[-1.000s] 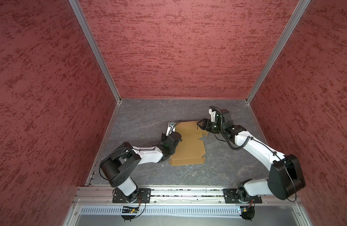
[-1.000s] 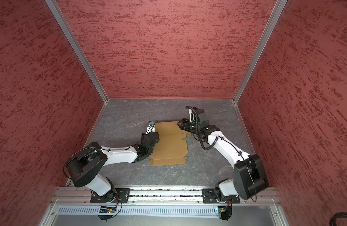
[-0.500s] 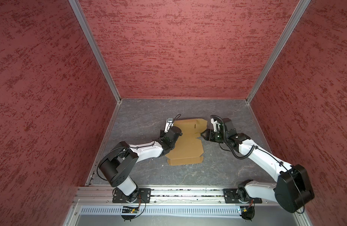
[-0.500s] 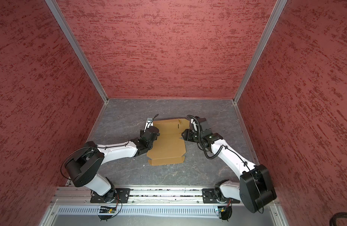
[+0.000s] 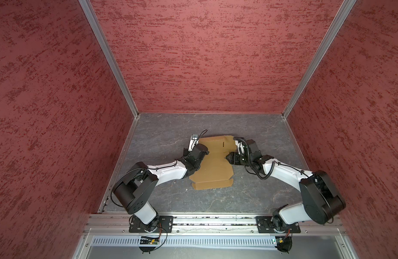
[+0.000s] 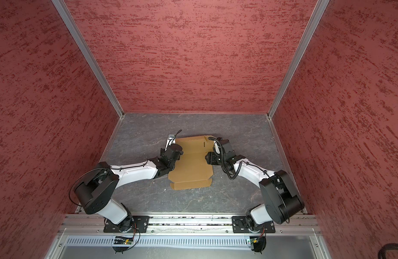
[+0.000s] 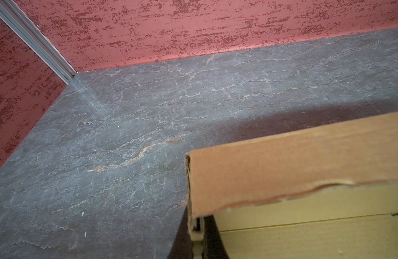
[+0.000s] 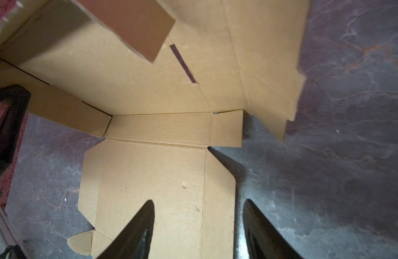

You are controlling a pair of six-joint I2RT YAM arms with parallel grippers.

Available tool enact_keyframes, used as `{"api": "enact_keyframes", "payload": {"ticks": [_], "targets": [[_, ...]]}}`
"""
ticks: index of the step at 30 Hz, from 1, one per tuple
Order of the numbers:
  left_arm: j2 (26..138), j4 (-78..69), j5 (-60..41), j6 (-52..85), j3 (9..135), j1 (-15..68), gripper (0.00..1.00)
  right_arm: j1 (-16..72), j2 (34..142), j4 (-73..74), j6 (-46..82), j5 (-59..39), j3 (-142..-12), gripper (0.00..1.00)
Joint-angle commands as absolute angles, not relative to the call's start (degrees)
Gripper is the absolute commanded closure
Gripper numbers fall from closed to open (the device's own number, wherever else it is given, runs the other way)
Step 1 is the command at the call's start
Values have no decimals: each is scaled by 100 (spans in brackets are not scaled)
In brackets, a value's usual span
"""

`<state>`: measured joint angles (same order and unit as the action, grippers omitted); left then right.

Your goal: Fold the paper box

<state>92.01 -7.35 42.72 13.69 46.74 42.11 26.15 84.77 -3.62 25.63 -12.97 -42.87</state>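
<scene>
Lying mostly flat, the box (image 5: 212,170) is barely begun. Seemingly the left claw (image 7: 196,226) pinches one raised flap (image 7: 283,170); the right claw (image 8: 199,201) gapes, empty.

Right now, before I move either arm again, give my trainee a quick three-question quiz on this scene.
1. True or false: the left jaws are shut on a raised flap of the paper box.
2. Pick one. The right jaws are: A) shut on a tab; B) open, straddling the edge of the sheet; C) out of every view.
3. Fill the blank: apart from the raised flap, most of the cardboard sheet lies ___ on the grey table.

Key: 1 true; 2 B; 3 flat.
</scene>
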Motion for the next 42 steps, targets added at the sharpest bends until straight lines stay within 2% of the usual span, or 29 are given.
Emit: {"api": "enact_keyframes", "payload": {"ticks": [1, 20, 42], "targets": [[9336, -345, 4168, 1293, 4745, 4201, 97, 2656, 8606, 357, 2526, -1090, -4182, 36], [9352, -272, 4186, 1318, 4808, 4207, 97, 2667, 9008, 1453, 2974, -894, -3729, 36], [9352, -159, 4213, 1310, 4858, 4236, 98, 2707, 9960, 2593, 3283, -1092, -3882, 36]]}}
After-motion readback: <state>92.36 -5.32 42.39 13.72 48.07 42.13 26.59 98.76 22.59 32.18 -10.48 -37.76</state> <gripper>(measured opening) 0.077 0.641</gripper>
